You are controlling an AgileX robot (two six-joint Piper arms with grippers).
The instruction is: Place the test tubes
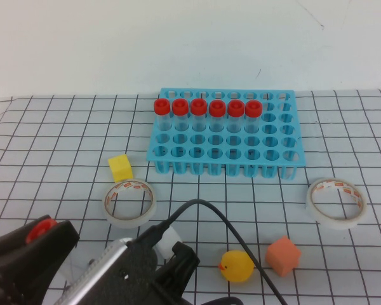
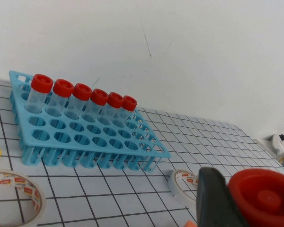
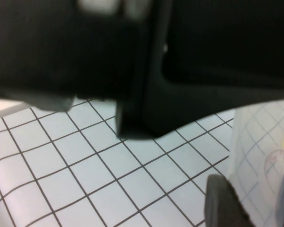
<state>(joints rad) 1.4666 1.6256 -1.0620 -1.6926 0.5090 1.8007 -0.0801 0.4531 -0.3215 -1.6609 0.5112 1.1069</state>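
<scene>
A blue tube rack [image 1: 223, 136] stands at the back middle of the table, with a row of several red-capped test tubes [image 1: 207, 108] in it. At the near left my left gripper [image 1: 41, 238] is shut on the red cap [image 2: 265, 198] of another test tube; one finger [image 2: 215, 198] presses against the cap's side. My right gripper [image 3: 258, 189] is shut on the clear body [image 3: 260, 156] of that same tube, low at the near edge beside the left gripper. The right arm [image 1: 136, 273] hides most of the tube in the high view.
A tape roll [image 1: 129, 203] and a yellow cube [image 1: 120, 168] lie left of the rack's front. Another tape roll [image 1: 336, 202] lies at the right. A yellow duck [image 1: 236, 265] and an orange cube [image 1: 282, 256] sit near the front, by a black cable [image 1: 232, 232].
</scene>
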